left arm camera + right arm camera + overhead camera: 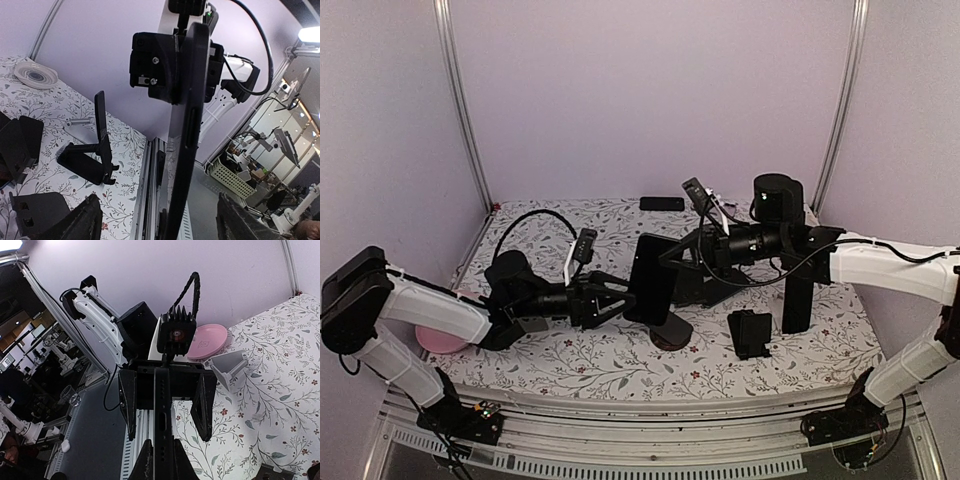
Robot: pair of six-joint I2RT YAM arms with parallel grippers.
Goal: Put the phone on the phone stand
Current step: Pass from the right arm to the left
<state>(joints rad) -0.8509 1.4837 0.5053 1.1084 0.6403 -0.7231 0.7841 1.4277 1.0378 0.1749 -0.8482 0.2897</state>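
**Mid-air handover: right claw holds the phone, left claw spread wide around it.**

From above, the right claw (667,262) pinches the phone (648,288) upright over the desk (620,365), and the left claw (622,298) faces it from the other side. In the left wrist view the phone stands edge-on between the left fingers (82,222), touching neither; the stand (102,147) sits on the desk beyond, off to one side. In the right wrist view the phone rises straight out from the right fingers (146,465), with gaps on both sides at the left claw. I judge the left claw should centre on the phone, close squarely on its flat faces and grip firmly before the right lets go, leaving the bottom edge free for the stand's lip.
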